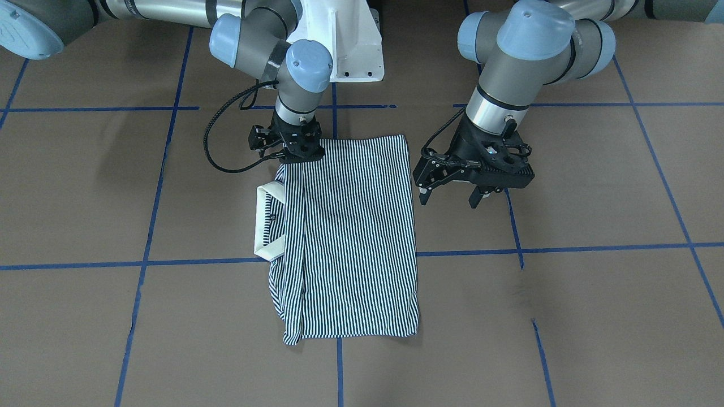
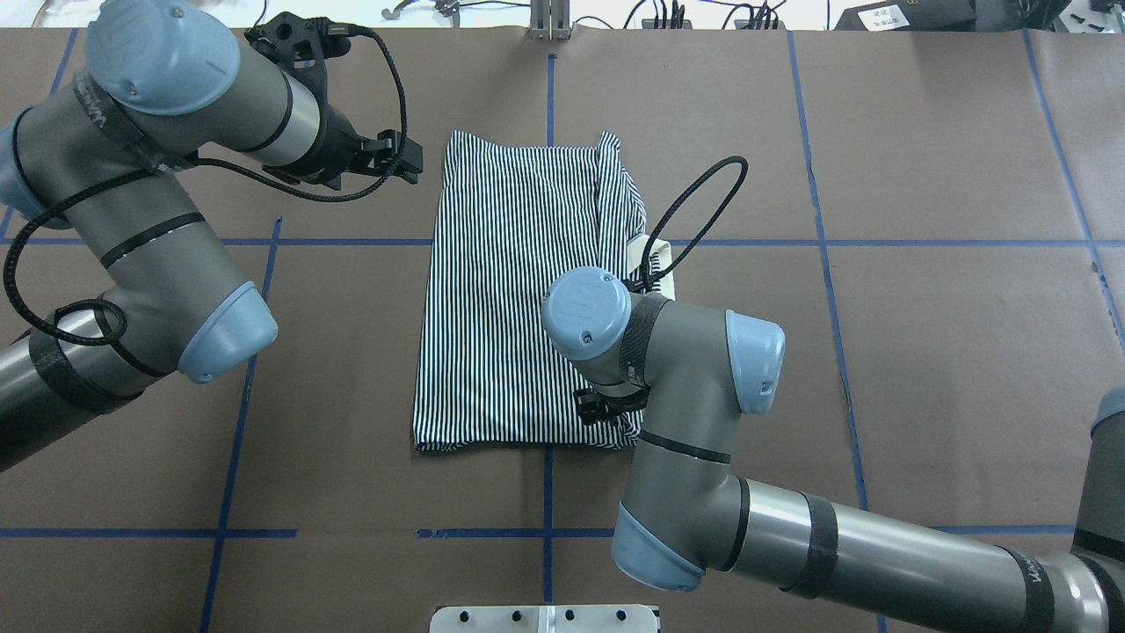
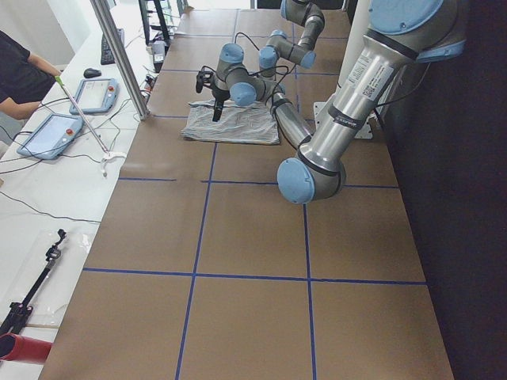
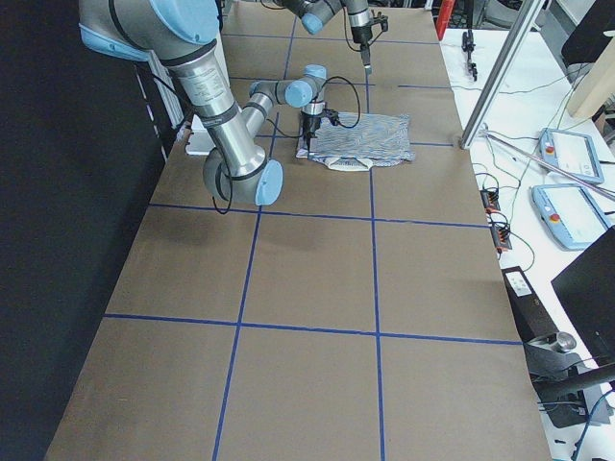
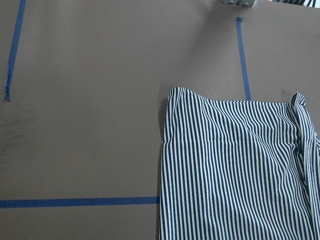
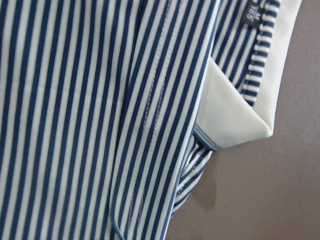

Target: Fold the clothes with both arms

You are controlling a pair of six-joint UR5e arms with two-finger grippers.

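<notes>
The striped polo shirt (image 1: pixel 350 237) (image 2: pixel 510 299) lies flat on the brown table, folded into a tall rectangle. Its white collar (image 1: pixel 266 226) (image 2: pixel 664 264) sticks out on my right-arm side. My left gripper (image 1: pixel 449 198) (image 2: pixel 411 163) hangs open beside the shirt's far corner, apart from the cloth, and its wrist view looks down on that corner (image 5: pixel 235 170). My right gripper (image 1: pixel 289 152) is pressed down on the shirt's near corner on the collar side. Its fingers are mostly hidden, so I cannot tell whether it holds cloth. The right wrist view shows stripes (image 6: pixel 75 125) and collar (image 6: pixel 235 120) close up.
The white pedestal base (image 1: pixel 350 45) (image 2: pixel 545 618) stands at the robot's edge of the table. Blue tape lines grid the brown surface. A side bench carries teach pendants (image 3: pixel 47 134) (image 4: pixel 572 154), with a person's arm (image 3: pixel 24 75) by it.
</notes>
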